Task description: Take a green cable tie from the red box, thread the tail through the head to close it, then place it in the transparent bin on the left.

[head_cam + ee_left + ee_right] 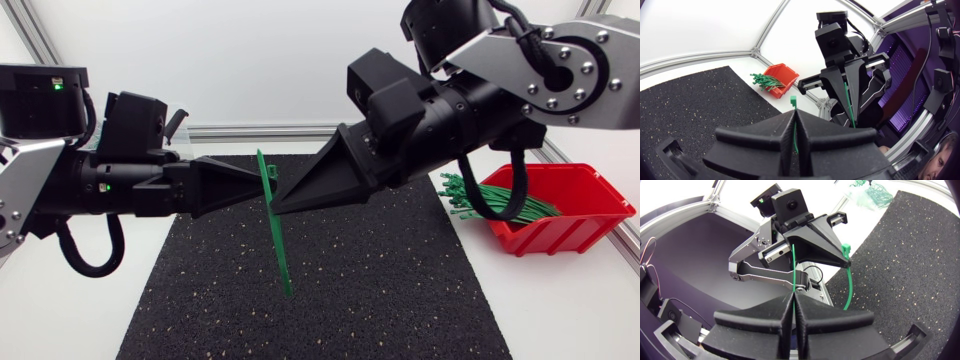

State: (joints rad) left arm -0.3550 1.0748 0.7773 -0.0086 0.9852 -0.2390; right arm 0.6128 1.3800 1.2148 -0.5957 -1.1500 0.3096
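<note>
A green cable tie (278,230) hangs upright over the black mat, between my two grippers, which meet tip to tip. My left gripper (262,186) is shut on it near the head, which pokes out just past its fingers (793,101). My right gripper (275,206) is shut on the strap near its tail end; in the right wrist view a thin green strand (793,265) rises from its closed tips (792,299). The rest of the tie (850,287) curves down from the left gripper. The red box (560,215) of green ties (485,198) stands at the right. A transparent bin (865,192) holding green ties shows beyond the mat.
The black speckled mat (300,310) covers the middle of the white table. The red box (782,75) sits off the mat's right edge. Both arms hang over the mat's far half, with bare mat below them.
</note>
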